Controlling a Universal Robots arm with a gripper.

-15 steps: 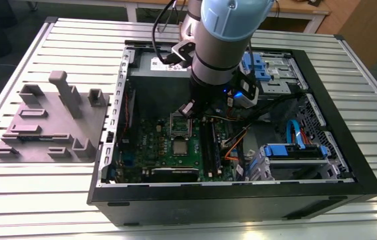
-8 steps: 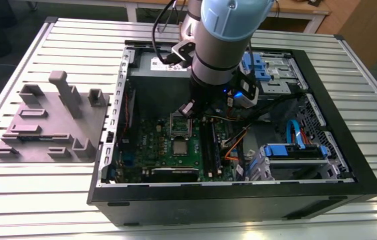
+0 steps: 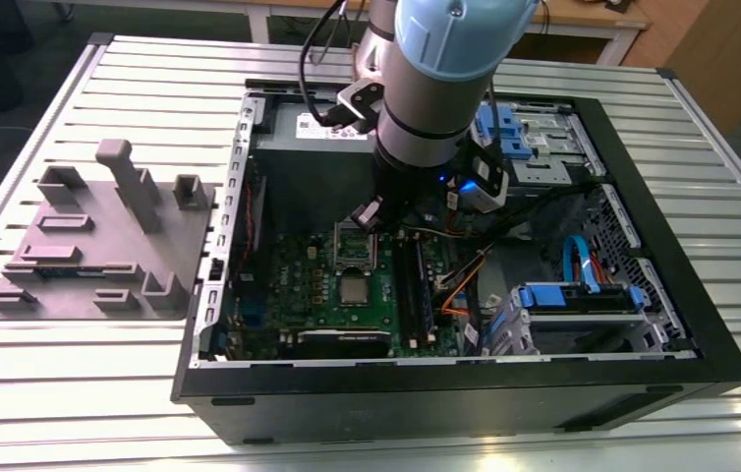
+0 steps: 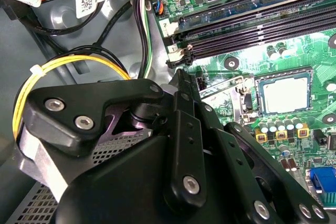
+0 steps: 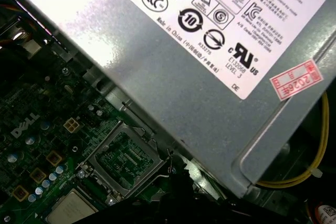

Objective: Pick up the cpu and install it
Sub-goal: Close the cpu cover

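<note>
I count one cpu (image 3: 354, 288), flat on the green motherboard (image 3: 305, 285) at the exterior view's lower centre, seated in one open socket (image 3: 351, 246). One gripper (image 4: 181, 80) hangs near that socket; its jaws are together. One grey power supply (image 5: 173, 61) stands alongside.

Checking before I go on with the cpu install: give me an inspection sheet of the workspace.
Surface: slatted metal table carrying the open computer case.
Job's things: cpu lies flat on the green board, beside an open metal frame.
Clutter: grey fixture tray at the exterior view's left.
Grippers: gripper low inside the case, above the board near the cpu.
Cables: yellow bundle beside the gripper; orange wires and blue cable inside the case.
Surroundings: wooden furniture beyond the table.
</note>
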